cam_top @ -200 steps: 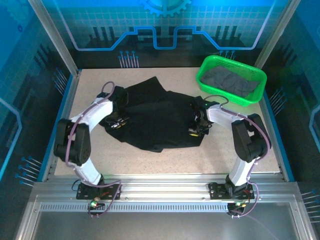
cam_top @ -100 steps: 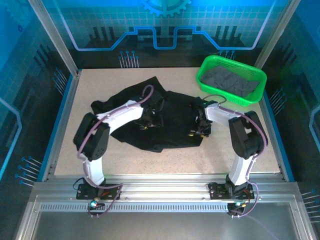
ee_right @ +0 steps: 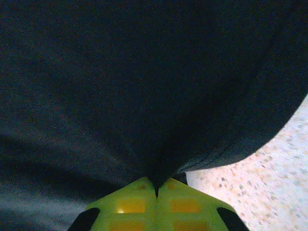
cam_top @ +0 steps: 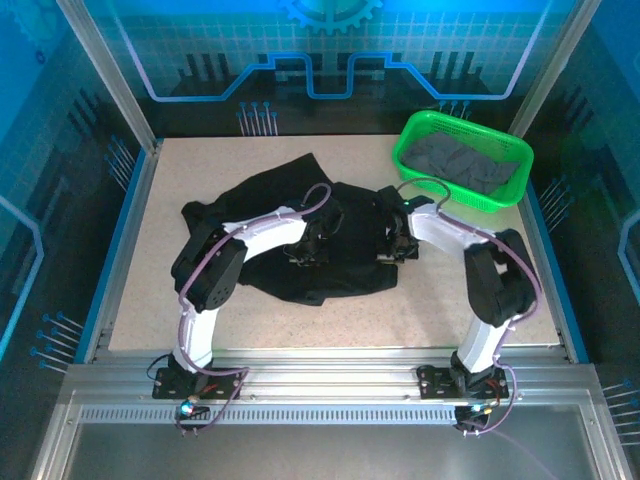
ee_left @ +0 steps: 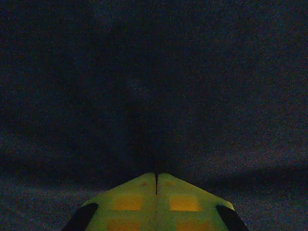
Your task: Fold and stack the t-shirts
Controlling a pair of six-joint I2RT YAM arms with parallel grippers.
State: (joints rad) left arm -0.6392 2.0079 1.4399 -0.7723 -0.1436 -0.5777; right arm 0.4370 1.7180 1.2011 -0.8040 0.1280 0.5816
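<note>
left end effector (cam_top: 305, 250): jaws fully closed. In a second it has crossed from the left edge of the black t-shirt (cam_top: 345, 275) to its middle. Wrist view shows a crease running into the tips, so it looks pinched on cloth.
right end effector (ee_right: 157, 182): jaws fully closed, with the shirt's edge gathered between the tips. It has barely moved from the shirt's right hem.
black t-shirt: spread and rumpled mid-table (cam_top: 330, 330). Its right lower edge is pulled in compared with a second ago, and the left sleeve area is still lying out flat.
green basket (cam_top: 450, 190): far right corner, with dark grey t-shirts (cam_top: 460, 160) in it, untouched.
meaning: the left arm appears to have re-gripped near the centre, the right arm at the shirt's right edge. The fold has started but is not formed, and stacking has not begun.
risk: a thin pinch may slip when lifted.
</note>
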